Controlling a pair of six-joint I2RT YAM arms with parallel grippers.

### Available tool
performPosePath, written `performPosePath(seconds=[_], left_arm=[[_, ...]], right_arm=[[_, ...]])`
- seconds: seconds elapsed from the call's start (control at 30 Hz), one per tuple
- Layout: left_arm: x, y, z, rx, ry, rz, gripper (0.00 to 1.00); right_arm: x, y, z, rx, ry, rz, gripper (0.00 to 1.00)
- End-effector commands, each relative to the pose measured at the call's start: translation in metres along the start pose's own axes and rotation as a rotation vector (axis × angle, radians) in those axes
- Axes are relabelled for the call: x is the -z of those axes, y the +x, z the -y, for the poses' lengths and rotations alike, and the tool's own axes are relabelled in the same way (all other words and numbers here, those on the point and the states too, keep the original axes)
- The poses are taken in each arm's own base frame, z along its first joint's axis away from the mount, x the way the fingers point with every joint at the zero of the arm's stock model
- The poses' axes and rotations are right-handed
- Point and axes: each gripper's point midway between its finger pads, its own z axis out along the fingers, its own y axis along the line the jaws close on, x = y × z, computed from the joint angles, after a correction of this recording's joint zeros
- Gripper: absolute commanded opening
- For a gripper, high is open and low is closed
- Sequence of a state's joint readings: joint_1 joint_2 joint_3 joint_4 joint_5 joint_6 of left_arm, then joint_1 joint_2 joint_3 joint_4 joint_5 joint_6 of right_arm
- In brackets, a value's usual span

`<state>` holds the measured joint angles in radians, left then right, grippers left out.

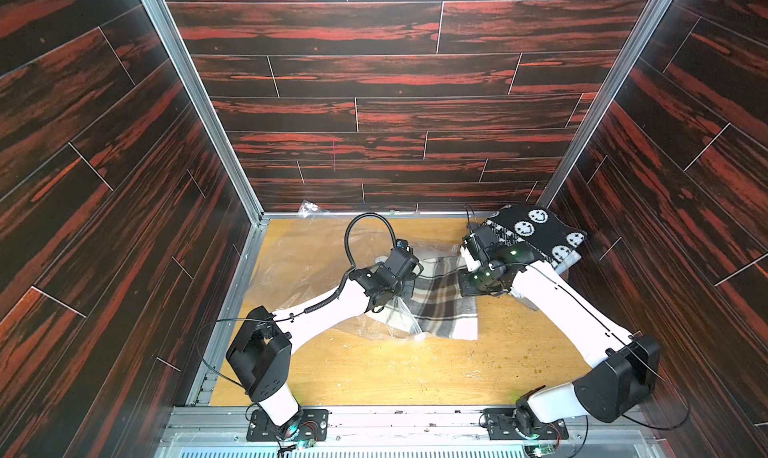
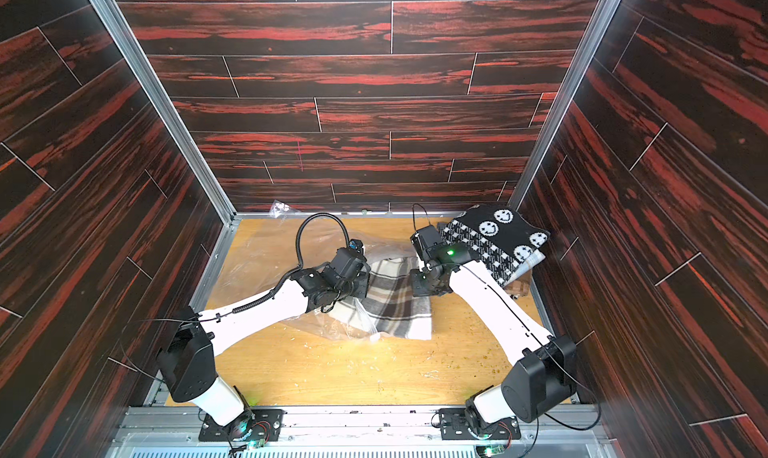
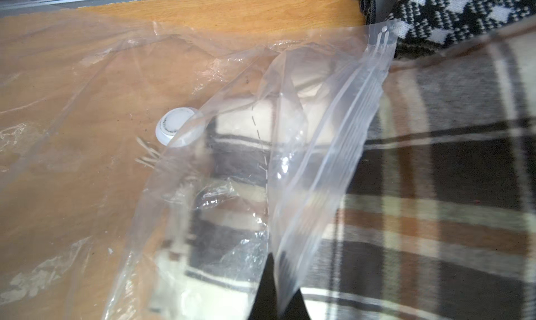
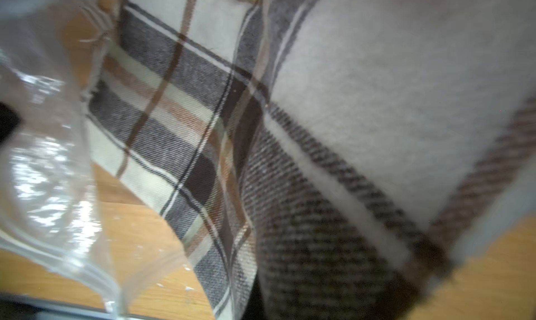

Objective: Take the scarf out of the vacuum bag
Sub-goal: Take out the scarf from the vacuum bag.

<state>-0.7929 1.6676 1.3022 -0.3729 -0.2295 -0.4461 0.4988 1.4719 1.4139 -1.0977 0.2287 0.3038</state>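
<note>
The vacuum bag [image 3: 95, 106] is clear, glossy plastic, crinkled and catching highlights. Its valve [image 3: 177, 126] is smooth white plastic. The scarf [image 3: 435, 188] is soft, matt woven cloth with a visible twill rib. The black-and-white cloth [image 1: 532, 227] at 1 o'clock is coarse knit. The surface [image 1: 395, 373] is pale, scuffed matt wood. The walls [image 1: 374, 74] show dark wood grain, and the frame rails [image 1: 194, 90] are dull metal.

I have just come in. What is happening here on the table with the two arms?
The left gripper is shut on the zip-seal edge of the vacuum bag, holding its mouth. The right gripper seems shut on the plaid scarf, which lies partly out of the bag; one end is inside, near the white valve. A black smiley-pattern knit lies in the far corner, untouched.
</note>
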Motion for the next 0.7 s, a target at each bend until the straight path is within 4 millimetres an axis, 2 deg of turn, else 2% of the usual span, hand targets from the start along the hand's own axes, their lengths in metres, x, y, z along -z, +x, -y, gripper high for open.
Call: performPosePath(seconds=[0.0, 0.27, 0.67], left_arm=[[0.005, -0.009, -0.006, 0.015, -0.024, 0.022, 0.00], [-0.001, -0.006, -0.010, 0.031, -0.052, -0.001, 0.00], [-0.005, -0.004, -0.009, 0.037, -0.045, -0.012, 0.00]], right_arm=[[0.017, 0.007, 0.032, 0.057, 0.168, -0.023, 0.00], [0.053, -0.008, 0.067, 0.126, 0.371, 0.057, 0.00], [0.102, -0.032, 0.079, 0.215, 0.514, 0.184, 0.00]])
